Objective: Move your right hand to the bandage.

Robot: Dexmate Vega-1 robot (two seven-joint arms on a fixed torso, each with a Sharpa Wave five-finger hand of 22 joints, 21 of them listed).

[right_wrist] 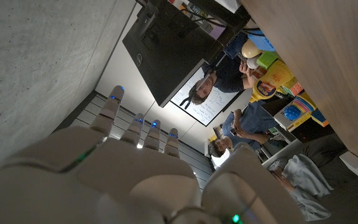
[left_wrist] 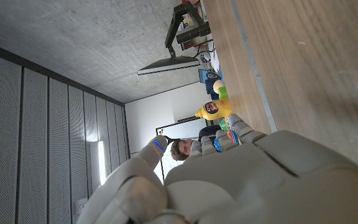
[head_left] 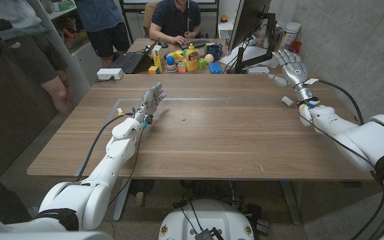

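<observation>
The bandage (head_left: 287, 101) lies on the table (head_left: 212, 133) just beside my right hand (head_left: 292, 67), whose fingers are spread wide and hold nothing, like my left hand (head_left: 151, 101).

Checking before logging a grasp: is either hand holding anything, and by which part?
Nothing is held. The right hand and the left hand are both open above the table.

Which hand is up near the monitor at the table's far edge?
The right hand: raised at the far right corner beside the monitor, fingers spread. The left hand is over the table's left-middle, well short of it.
</observation>
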